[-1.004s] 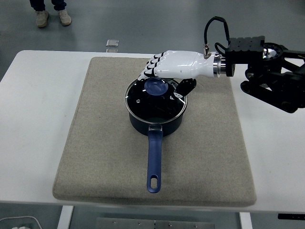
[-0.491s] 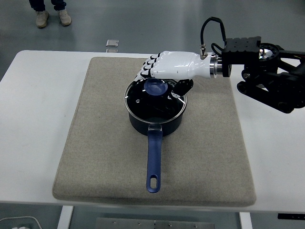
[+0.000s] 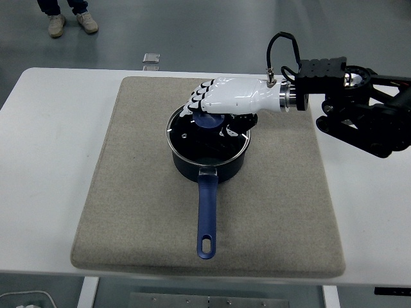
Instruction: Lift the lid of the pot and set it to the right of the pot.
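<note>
We see blue saucepan on grey mat, mat centre, long handle pointing to 6 o'clock. Glass lid seated on pot rim, blue knob at top. Our right hand comes in from 3 o'clock, white shell over knob, fingers curled around it. Whether grip is firm, we cannot tell. White table beneath mat.

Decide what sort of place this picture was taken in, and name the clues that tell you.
Probably a robotics lab or test room, not a home kitchen. A blue pot sits on a grey mat over a white table, not a stove; the floor is bare grey, and a person's shoes show at the top.
</note>
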Action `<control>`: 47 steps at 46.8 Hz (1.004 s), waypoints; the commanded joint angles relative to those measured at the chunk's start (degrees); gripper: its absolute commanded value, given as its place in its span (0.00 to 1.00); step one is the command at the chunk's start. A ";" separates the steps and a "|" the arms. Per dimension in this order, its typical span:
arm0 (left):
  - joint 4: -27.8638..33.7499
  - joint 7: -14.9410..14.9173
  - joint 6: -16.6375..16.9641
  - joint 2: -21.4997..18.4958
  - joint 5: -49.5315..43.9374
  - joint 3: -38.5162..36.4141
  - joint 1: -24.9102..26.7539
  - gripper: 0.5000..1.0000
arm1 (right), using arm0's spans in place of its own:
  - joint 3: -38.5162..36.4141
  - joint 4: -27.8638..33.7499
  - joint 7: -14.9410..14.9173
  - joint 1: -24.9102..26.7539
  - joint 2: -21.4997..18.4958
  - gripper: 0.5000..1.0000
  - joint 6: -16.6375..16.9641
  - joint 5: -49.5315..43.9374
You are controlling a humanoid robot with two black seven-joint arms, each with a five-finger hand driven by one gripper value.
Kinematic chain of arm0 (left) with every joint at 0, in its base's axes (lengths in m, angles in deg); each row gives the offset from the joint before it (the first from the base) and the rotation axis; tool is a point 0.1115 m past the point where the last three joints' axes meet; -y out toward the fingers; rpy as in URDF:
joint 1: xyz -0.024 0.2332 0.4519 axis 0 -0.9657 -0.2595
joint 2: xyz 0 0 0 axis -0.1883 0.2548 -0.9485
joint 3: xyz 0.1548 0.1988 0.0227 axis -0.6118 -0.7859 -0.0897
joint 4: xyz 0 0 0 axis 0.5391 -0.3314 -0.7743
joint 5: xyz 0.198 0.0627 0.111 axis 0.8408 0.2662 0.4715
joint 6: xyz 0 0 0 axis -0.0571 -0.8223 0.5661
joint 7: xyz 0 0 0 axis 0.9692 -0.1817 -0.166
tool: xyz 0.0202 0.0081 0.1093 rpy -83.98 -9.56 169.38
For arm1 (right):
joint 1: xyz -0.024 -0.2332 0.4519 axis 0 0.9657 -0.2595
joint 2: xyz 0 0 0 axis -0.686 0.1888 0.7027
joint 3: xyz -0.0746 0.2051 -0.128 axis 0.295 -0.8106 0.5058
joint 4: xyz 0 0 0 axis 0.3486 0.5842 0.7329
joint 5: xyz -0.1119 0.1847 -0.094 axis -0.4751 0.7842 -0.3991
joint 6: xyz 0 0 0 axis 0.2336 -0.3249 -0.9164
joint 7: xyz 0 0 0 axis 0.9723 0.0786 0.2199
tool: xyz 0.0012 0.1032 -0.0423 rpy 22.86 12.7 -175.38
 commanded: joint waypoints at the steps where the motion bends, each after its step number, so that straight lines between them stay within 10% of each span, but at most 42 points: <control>1: 0.00 0.00 0.00 0.00 0.00 -0.01 0.00 1.00 | 0.01 -0.01 -0.02 -0.08 0.00 0.42 0.29 -0.06; 7: 0.00 0.00 0.00 0.00 0.00 -0.01 0.00 1.00 | 0.01 -0.01 -0.02 -0.08 -0.35 0.00 1.16 -0.15; 47: 0.00 0.00 0.00 0.00 0.00 -0.01 0.00 1.00 | -0.43 0.08 -0.02 -2.27 -0.70 0.00 3.54 -0.32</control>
